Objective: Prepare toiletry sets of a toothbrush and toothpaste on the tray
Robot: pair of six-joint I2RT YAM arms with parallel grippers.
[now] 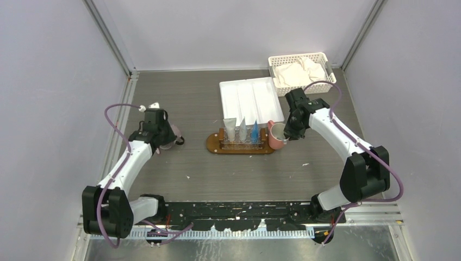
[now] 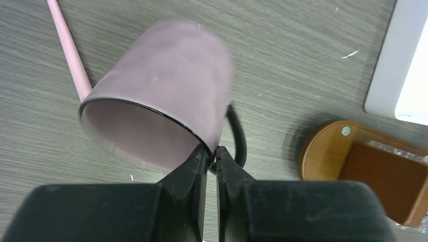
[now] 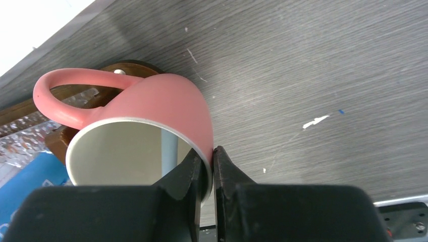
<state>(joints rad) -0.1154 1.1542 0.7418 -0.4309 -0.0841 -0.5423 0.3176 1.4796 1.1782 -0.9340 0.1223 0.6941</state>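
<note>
Left pincer [image 2: 212,154]: clenched on the rim of the mauve mug [image 2: 166,80], one finger inside, one outside, right next to its black handle [image 2: 237,136]. Mug looks blurred. Pink toothbrush [image 2: 68,45] pokes out past the mug rim toward 11 o'clock, over the counter [image 1: 217,174].

Right pincer [image 3: 211,151]: same story, clenched on the rim of the coral mug [image 3: 171,101], wall pinched between the fingers. Loop handle [image 3: 65,91] points to 9 o'clock in the wrist view. Pale grey-blue stick [image 3: 169,151] stands inside the mug; can't tell what it is.

Top view: wooden oval tray [image 1: 215,144] sits mid-counter. Two white-grey toothpaste tubes [image 1: 230,129] and one blue toothpaste tube [image 1: 254,131] stand upright in a row on it, in a clear plastic rack [image 1: 239,144], blue one at the 3 o'clock end. Coral mug is just beside the tray's 3 o'clock end. Mauve mug is at 9 o'clock of the tray, apart from it.

White compartment tray [image 1: 250,98] lies at 12 o'clock of the wooden one. White lattice basket [image 1: 272,60] with cloths [image 1: 299,73] sits at 1 o'clock, far corner.
</note>
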